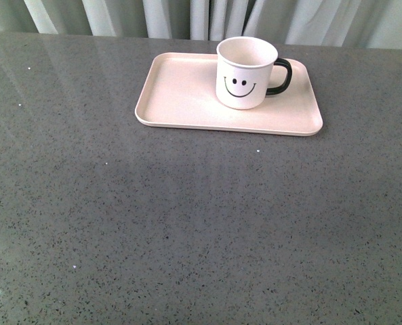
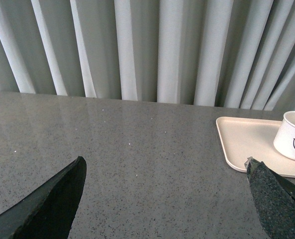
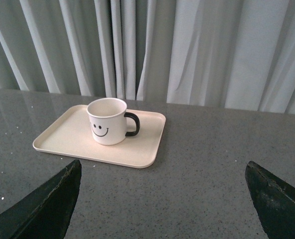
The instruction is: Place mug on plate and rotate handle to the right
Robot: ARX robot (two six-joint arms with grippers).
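Front view: I log the plate (image 1: 180, 95) on the grey table (image 1: 187, 223), holding one upright mug (image 1: 245, 73), interior empty, right of centre. Handle (image 1: 282, 76) points right; smiley faces me; no lettering.

Left wrist: left gripper (image 2: 164, 199) jaws spread wide, holding nothing; plate and mug just beyond one finger.

Right wrist: right gripper (image 3: 162, 199) jaws likewise wide apart, empty; mug sits on plate ahead.
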